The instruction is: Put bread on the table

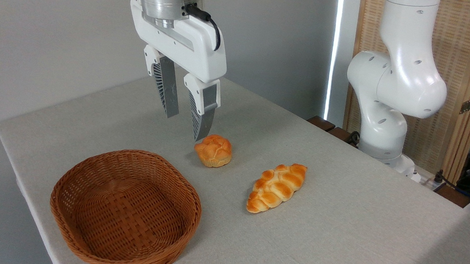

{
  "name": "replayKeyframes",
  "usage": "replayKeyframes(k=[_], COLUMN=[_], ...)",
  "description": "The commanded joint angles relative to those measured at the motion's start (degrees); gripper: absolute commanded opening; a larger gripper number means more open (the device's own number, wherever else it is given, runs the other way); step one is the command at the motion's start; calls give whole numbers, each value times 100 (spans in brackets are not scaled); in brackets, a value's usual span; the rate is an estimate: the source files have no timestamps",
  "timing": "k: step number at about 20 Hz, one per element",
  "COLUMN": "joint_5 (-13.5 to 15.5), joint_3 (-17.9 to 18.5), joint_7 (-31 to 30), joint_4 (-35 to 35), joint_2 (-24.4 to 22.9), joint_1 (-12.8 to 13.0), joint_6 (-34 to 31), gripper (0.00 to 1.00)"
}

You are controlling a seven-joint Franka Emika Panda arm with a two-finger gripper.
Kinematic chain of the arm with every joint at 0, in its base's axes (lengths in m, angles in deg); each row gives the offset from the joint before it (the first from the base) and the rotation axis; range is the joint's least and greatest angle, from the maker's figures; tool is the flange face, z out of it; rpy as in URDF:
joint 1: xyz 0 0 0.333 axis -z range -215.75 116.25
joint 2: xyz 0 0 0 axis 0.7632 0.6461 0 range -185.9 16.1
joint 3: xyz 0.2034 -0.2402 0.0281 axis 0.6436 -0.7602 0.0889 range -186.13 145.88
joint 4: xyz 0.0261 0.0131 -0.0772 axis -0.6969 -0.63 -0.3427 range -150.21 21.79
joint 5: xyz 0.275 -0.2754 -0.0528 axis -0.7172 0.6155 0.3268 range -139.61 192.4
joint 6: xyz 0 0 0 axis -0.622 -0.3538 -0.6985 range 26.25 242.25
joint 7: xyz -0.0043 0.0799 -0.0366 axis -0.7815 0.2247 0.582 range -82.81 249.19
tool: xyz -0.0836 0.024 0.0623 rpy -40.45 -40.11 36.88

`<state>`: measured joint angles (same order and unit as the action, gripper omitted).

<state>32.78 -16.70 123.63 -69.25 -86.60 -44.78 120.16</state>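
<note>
The small round bun point(213, 150), golden and knotted like a rose, sits on the grey cloth-like table point(339, 209). Just above it to the left hangs the white hand point(185, 125), its ribbed fingers point(167, 92) spread and holding nothing. Nearby lie a braided, pointed loaf point(277, 188) and a brown woven basket point(126, 212).

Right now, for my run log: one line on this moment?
bun: on table | gripper: open, empty, above bun | basket: empty
</note>
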Motion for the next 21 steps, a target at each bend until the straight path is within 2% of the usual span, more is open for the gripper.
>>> replayKeyframes(k=[1,5,9,15,21], joint_5=[-85,-93,-251,-339,-313], joint_3=[-193,-193,-193,-193,-149], joint_7=[34,34,7,16,16], joint_4=[47,47,47,47,73], joint_2=[-32,-49,-41,-41,-58], joint_1=[-206,-242,-233,-233,-233], joint_6=[-142,-142,-107,-1,-10], gripper=[100,100,100,100,100])
